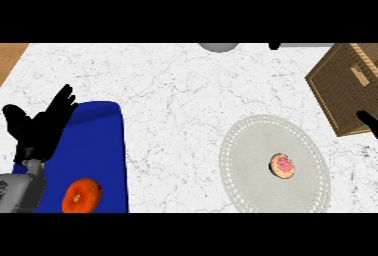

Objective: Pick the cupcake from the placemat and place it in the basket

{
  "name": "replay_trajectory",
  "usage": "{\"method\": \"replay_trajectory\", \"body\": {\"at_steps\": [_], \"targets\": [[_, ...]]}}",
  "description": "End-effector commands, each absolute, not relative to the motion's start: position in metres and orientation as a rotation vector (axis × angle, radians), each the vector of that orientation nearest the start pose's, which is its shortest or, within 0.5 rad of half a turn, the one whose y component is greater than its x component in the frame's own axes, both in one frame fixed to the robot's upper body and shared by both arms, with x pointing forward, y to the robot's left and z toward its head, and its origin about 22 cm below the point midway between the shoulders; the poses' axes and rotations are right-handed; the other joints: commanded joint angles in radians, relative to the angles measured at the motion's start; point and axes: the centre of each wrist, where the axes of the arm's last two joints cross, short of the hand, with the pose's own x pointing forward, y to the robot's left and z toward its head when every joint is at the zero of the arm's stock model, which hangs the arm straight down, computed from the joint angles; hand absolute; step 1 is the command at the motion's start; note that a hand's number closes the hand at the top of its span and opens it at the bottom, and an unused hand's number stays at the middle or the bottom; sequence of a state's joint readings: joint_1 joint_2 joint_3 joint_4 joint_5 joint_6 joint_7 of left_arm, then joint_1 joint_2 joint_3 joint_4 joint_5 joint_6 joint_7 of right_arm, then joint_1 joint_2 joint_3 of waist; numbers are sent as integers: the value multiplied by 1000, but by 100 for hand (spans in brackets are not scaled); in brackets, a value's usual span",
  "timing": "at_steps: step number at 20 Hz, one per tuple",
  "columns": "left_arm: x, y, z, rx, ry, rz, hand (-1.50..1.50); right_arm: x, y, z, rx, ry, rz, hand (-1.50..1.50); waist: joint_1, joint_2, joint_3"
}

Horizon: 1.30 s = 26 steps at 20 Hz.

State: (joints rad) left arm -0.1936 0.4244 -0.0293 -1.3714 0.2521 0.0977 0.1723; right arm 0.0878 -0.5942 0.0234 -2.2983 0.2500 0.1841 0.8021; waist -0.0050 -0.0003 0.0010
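The cupcake [282, 165] lies lower right, below the right hand [368, 121], whose fingers I cannot tell; the open left hand [38, 125] rests far left.

counter [170, 85]: white marble, grey-veined
placemat [251, 145]: pale grey, lace-dotted rim
cupcake [282, 165]: pink top, brown edge
basket [343, 85]: brown weave
mat [100, 145]: blue
fruit [81, 195]: orange

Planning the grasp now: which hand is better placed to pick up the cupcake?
Probably the right hand. It shows at the right edge beside the basket, on the cupcake's side. The left hand rests open over the blue mat, far across the counter.
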Motion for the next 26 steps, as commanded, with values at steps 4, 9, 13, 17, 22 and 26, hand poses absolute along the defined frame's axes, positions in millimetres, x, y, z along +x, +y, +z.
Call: {"method": "replay_trajectory", "body": {"at_steps": [4, 9, 13, 17, 22, 26], "targets": [[287, 302, 31, 197, -1387, -67, 0, 199, -255, 111, -693, -1367, 546, -150, 9, 1, 0], [293, 307, 38, 200, -1379, -85, 0, 235, -234, 101, -718, -1266, 584, -150, 11, 1, -1], [285, 313, 40, 213, -1390, -67, 0, 227, -250, 76, -682, -1192, 643, -150, 7, 0, -1], [287, 310, 30, 179, -1369, -76, 0, 230, -243, 61, -678, -1146, 665, -150, 5, 0, -1], [293, 348, 38, 192, -1385, -64, 0, 215, -267, 63, -680, -1166, 678, -150, 0, 0, -1], [289, 324, 30, 181, -1385, -63, 0, 221, -251, 52, -666, -1184, 660, -150, 4, 0, -1]]}}
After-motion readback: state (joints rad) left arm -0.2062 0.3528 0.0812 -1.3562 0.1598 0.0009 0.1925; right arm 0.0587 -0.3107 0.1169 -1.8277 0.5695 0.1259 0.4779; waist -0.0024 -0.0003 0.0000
